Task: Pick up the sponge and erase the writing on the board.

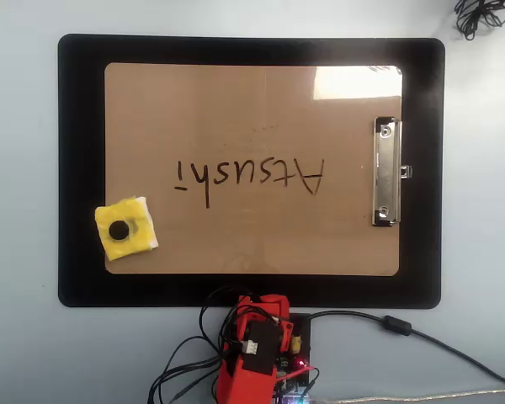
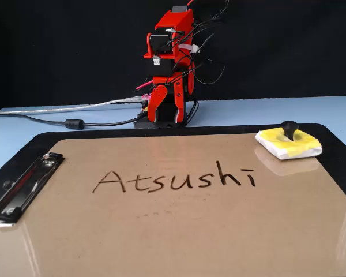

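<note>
Yellow sponge (image 1: 125, 229) sits on the board (image 1: 252, 227) corner, left of the end effector (image 2: 168, 104) in the overhead view — you reach forward-left; jaws folded down, state can't tell.

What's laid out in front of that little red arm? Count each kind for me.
Sponge: 1
Board: 1
Black mat: 1
Written word: 1
Total: 4

a pale blue table (image 1: 21, 202) carries a large black mat (image 1: 80, 168) — it lies flat at the middle. the red arm's base (image 2: 161, 118) stands just beside the mat's edge, and cables (image 2: 46, 115) trail across the table from it.
</note>
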`<state>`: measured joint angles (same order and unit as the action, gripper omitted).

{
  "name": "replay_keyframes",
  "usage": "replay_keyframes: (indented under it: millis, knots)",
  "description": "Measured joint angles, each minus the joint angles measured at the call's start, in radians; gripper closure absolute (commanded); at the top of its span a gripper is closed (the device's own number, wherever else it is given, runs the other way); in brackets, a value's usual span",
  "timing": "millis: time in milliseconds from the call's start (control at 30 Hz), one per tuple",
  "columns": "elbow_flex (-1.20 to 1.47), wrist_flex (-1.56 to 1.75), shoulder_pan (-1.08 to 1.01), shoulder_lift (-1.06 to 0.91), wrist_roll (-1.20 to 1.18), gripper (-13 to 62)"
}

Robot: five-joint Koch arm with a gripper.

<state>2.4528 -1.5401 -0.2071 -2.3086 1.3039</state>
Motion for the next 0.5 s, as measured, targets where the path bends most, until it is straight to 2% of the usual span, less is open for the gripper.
replay_keyframes:
  millis: [500]
  knots:
    - [-0.009,-0.002,0.0,0.0,0.0,15.3]
